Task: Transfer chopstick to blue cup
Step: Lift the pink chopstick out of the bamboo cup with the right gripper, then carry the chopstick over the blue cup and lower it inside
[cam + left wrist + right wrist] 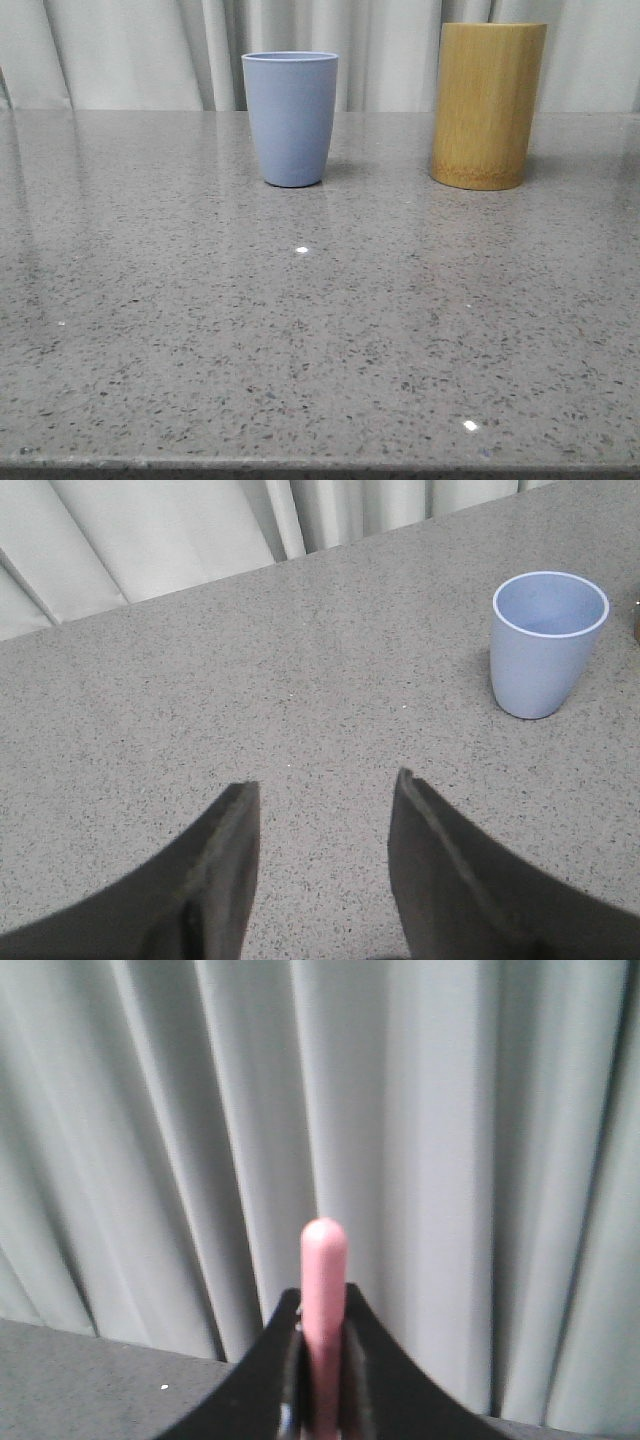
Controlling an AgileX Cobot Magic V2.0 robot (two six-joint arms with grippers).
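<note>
Right hand [322, 1400]: on my right wrist feed I see its two dark fingers [262, 1380] pinched tight on the chopstick [324, 1300] — nothing else between them.
Chopstick: pale pink, gripped between the right fingers with its rounded end poking up past their tips; behind it I see the pleated grey curtain [450, 1160]. I cannot tell from this feed how far it sits from either cup.
Left hand [325, 800]: spread wide and holding nothing; on my left wrist feed its two dark fingers [215, 880] stand well apart with bare bench [300, 660] showing between them.
Blue cup [291, 118]: upright on the bench toward the far edge, left of centre in my front feed. On the left wrist feed the same cup [548, 642] stands well apart from the left fingers, and its inside looks bare as far as I can see into it.
Bamboo cylinder [488, 104]: taller and tan, upright to the right of the blue cup — the two are apart, not touching.
Bench: grey speckled stone, glossy enough to carry faint reflections of both vessels; the near part in front of the cups is bare.
Backdrop: pale curtain hanging right behind the bench's far edge.
</note>
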